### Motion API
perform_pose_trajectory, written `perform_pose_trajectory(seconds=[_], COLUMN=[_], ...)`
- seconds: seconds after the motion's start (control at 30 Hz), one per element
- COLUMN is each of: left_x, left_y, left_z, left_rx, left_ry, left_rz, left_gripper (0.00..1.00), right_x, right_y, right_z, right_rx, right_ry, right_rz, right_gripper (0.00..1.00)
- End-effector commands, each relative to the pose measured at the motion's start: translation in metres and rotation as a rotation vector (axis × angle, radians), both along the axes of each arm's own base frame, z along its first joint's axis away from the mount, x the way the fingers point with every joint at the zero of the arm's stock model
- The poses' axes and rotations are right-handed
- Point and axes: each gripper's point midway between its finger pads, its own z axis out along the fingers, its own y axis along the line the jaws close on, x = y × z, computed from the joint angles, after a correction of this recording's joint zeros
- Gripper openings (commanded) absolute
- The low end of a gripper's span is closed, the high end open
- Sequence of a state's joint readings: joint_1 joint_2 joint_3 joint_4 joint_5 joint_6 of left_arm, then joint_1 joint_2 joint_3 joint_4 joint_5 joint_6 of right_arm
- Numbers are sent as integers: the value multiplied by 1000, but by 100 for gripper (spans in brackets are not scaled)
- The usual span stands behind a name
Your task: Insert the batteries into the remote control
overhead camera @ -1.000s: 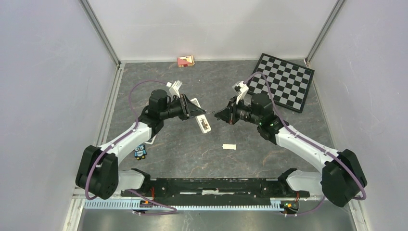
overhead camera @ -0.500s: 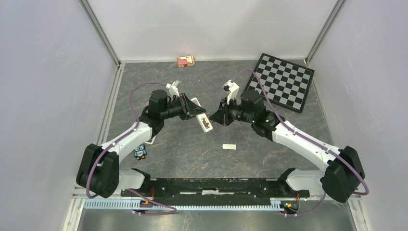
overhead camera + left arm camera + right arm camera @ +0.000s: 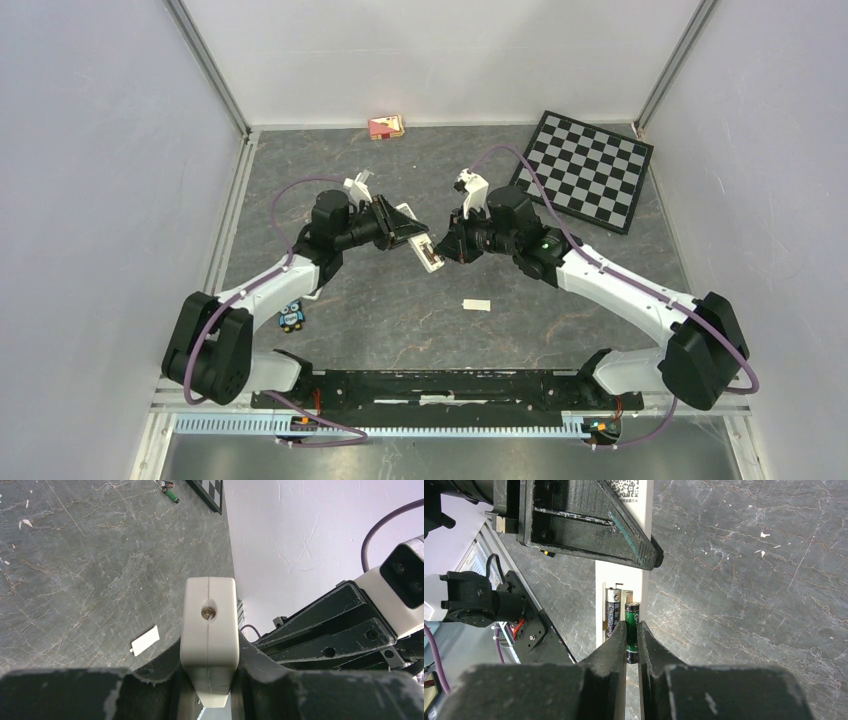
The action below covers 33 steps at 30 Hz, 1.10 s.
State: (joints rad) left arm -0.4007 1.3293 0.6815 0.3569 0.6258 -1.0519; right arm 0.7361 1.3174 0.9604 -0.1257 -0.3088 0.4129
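right arm closes in on the held remote

over the last second your right end effector (image 3: 452, 247) has edged leftward above the bench (image 3: 380, 320), from close by to just beside the remote control (image 3: 429, 256); the left end effector (image 3: 413, 236) has barely shifted and stays clamped on the white body, which is lifted off the bench with its open battery bay turned toward the right arm; in the right wrist view the fingers are closed on a green-and-black battery (image 3: 632, 625), which appears in line with the empty slot of the bay; a second battery (image 3: 612, 615) already lies seated in the neighbouring slot; whether the held cell touches the bay cannot be told from these views; spare batteries (image 3: 170, 491) lie far back near the checkerboard (image 3: 590, 170); the white cover (image 3: 476, 304) lies on the bench nearer the arm bases; judgement: the approach looks complete and half the load is in; what remains is fine alignment and pressing home of this cell, then the cover.
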Motion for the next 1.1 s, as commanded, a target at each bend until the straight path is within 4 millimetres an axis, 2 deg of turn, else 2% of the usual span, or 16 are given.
perform_pose_trajectory(seconds=[0.0, 0.47, 0.63, 0.77, 0.93, 1.07], left_x=[5, 11, 12, 13, 13, 12], left_y=[-4, -7, -8, -10, -10, -11], left_z=[17, 15, 14, 14, 13, 9], left_rx=[-60, -98, -101, -104, -111, -115], left_ry=[-42, -32, -28, -18, -6, 25], left_rz=[5, 15, 17, 6, 2, 4], left_gripper=[2, 2, 2, 2, 2, 2], right_x=[7, 0, 6, 7, 7, 10], right_y=[5, 7, -2, 1, 7, 8], right_z=[12, -2, -8, -6, 2, 16], right_rx=[8, -13, -73, -63, -23, 30], right_ry=[-41, 0, -5, -8, -15, -29], right_rz=[-1, 26, -13, -9, -1, -35], right_gripper=[14, 13, 20, 28, 31, 36])
